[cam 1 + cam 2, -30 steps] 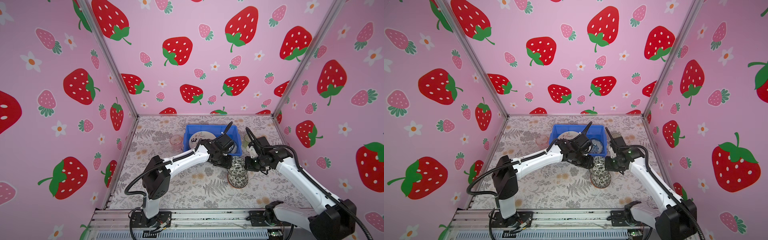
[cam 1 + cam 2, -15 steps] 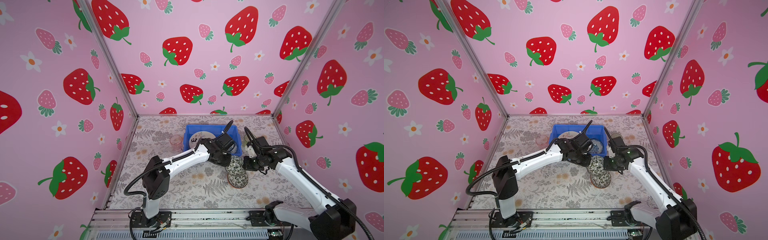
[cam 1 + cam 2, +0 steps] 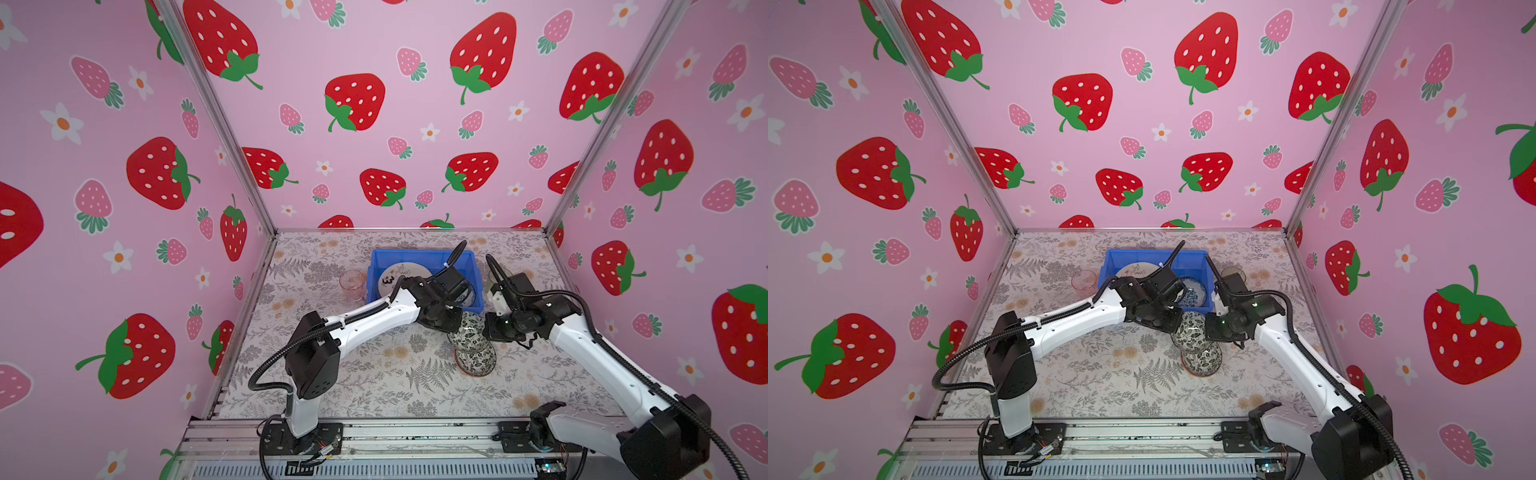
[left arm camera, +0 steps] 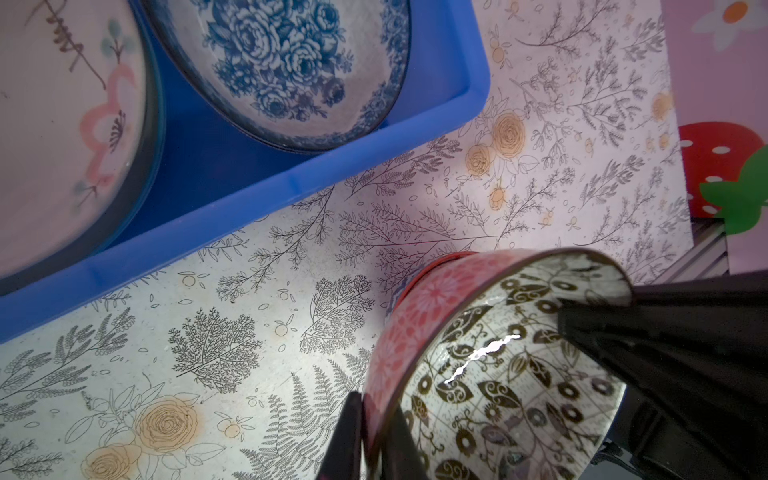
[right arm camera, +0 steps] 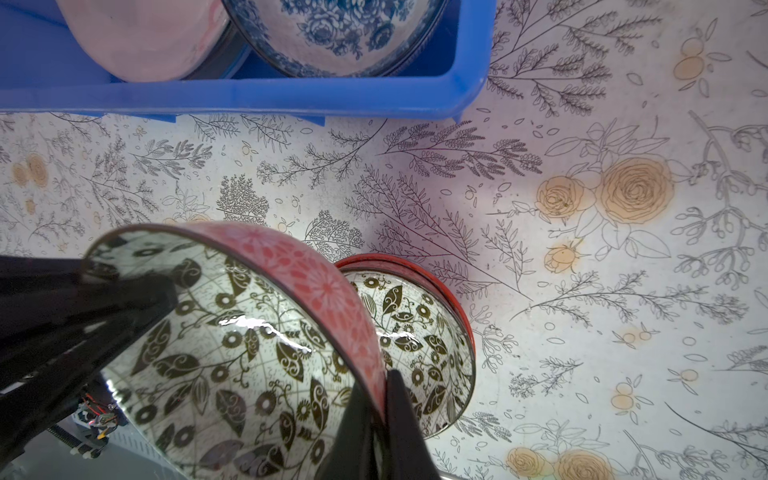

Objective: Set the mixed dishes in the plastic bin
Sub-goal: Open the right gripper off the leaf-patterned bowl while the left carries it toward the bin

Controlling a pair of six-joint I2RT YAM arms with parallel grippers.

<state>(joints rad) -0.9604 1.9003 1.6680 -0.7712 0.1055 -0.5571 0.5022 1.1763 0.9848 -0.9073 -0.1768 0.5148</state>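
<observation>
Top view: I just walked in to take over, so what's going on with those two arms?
The left pincer and right pincer are each shut on opposite rims of one pink-sided leaf-print bowl, tilted just in front of the blue bin. A matching bowl sits on the table right by it. The bin holds a cream plate and a blue flowered bowl; a pink tumbler stands outside.

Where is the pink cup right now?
In both top views the pink cup stands on the flowery table, just left of the blue bin.
</observation>
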